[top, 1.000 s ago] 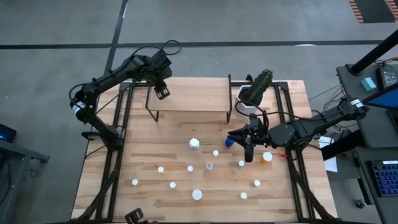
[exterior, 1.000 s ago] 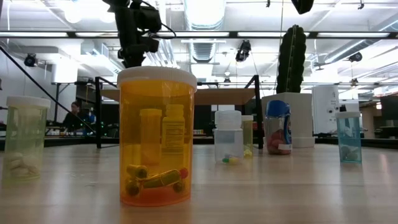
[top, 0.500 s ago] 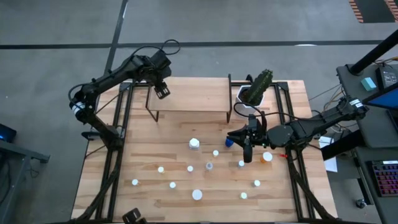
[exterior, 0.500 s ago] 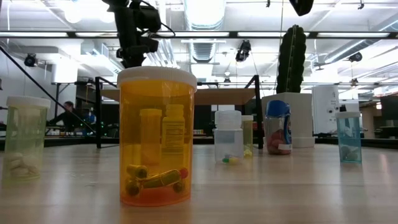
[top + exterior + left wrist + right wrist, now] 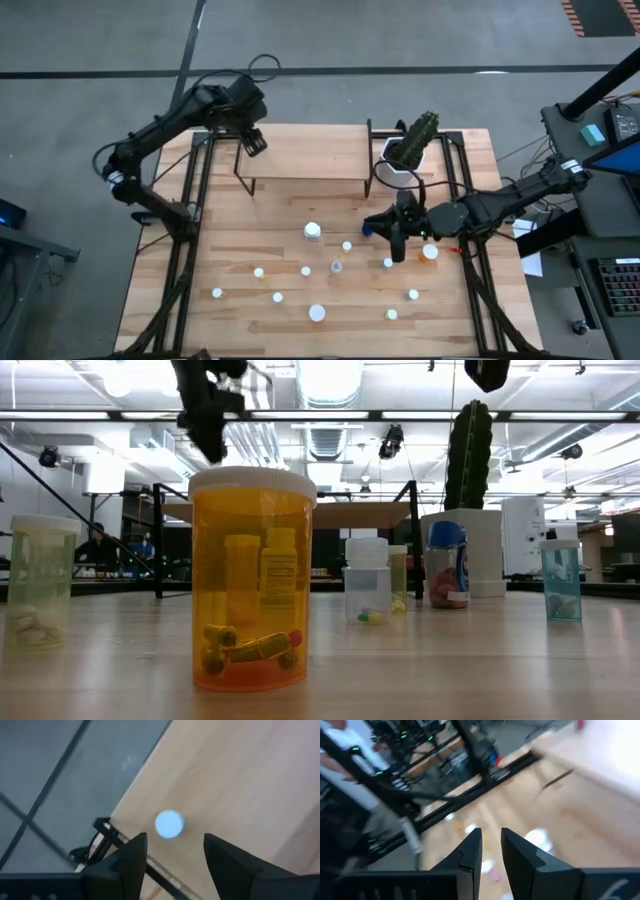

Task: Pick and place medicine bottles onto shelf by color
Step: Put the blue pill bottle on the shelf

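Shelf (image 5: 305,150) stands at the table's (image 5: 240,300) far edge, left of the cactus pot (image 5: 398,165). One white-capped bottle (image 5: 169,824) sits on the shelf's far-left corner, seen in the left wrist view. The other bottles (image 5: 313,231) stand scattered over the table's near half; a large orange bottle (image 5: 252,580) is closest in the low view.

Left gripper (image 5: 252,143) hovers above the shelf's far-left corner, fingers spread and holding nothing, the arm reaching in from the table's left side.

Right gripper (image 5: 397,242) hangs high above the bottles right of centre, arm stretched in from the right, fingers (image 5: 470,852) nearly together with a narrow gap; nothing visibly held.
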Motion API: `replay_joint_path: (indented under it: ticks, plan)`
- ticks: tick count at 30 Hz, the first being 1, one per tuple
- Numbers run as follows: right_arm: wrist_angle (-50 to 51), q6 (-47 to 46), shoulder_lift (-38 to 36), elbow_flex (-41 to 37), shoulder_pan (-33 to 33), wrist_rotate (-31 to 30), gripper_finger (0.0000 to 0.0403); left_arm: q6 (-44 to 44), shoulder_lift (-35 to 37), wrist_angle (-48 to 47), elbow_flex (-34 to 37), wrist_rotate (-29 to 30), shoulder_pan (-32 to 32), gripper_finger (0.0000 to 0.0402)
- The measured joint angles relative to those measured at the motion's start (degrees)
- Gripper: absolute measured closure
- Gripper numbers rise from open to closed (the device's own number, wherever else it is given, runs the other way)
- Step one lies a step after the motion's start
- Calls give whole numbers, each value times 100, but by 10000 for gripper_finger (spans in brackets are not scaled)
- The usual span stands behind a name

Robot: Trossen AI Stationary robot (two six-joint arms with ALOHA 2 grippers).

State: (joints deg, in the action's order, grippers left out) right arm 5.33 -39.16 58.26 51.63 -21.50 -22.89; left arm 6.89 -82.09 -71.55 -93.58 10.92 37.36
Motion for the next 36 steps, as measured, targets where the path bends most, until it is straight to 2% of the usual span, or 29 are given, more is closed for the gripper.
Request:
replay_joint_path:
  ticks: [3, 6, 9, 14, 17, 19, 24, 28, 31, 33, 36]
  plan:
    - [13, -498, 158, 88, 0, 581, 339, -463, 353, 161, -122, -340, -196, 223]
    - [301, -1158, 326, 240, 0, 758, 339, -1083, 781, 585, -54, -1038, -480, 223]
    - [1487, -2308, 521, 563, 17, 767, 339, -1683, 1264, 1161, 161, -1590, -932, 223]
    - [4176, -4436, 1032, 1245, 48, 663, 339, -2295, 1866, 2562, 691, -1632, -1946, 223]
    - [4846, -4780, 1371, 1527, 159, 719, 332, -2312, 2102, 3551, 982, -1596, -2416, 223]
    - [4869, -4070, 1538, 1719, 223, 773, 317, -2308, 2202, 4137, 1123, -1587, -2659, 223]
    - [5292, -892, 1969, 2219, 555, 901, 251, -2319, 2289, 5410, 1459, -1580, -3101, 223]
    - [5977, 1933, 2320, 2496, 905, 881, 188, -2458, 2249, 5821, 1497, -1576, -3320, 223]
    - [6028, 3840, 2433, 2454, 1093, 1055, 155, -2465, 2180, 5808, 1497, -1566, -3386, 223]
    - [5953, 4560, 2445, 2391, 1293, 1351, 139, -2468, 2141, 5808, 1499, -1528, -3394, 224]
    - [5859, 5168, 2501, 2341, 1567, 1647, 124, -2472, 2116, 5814, 1499, -1369, -3394, 224]
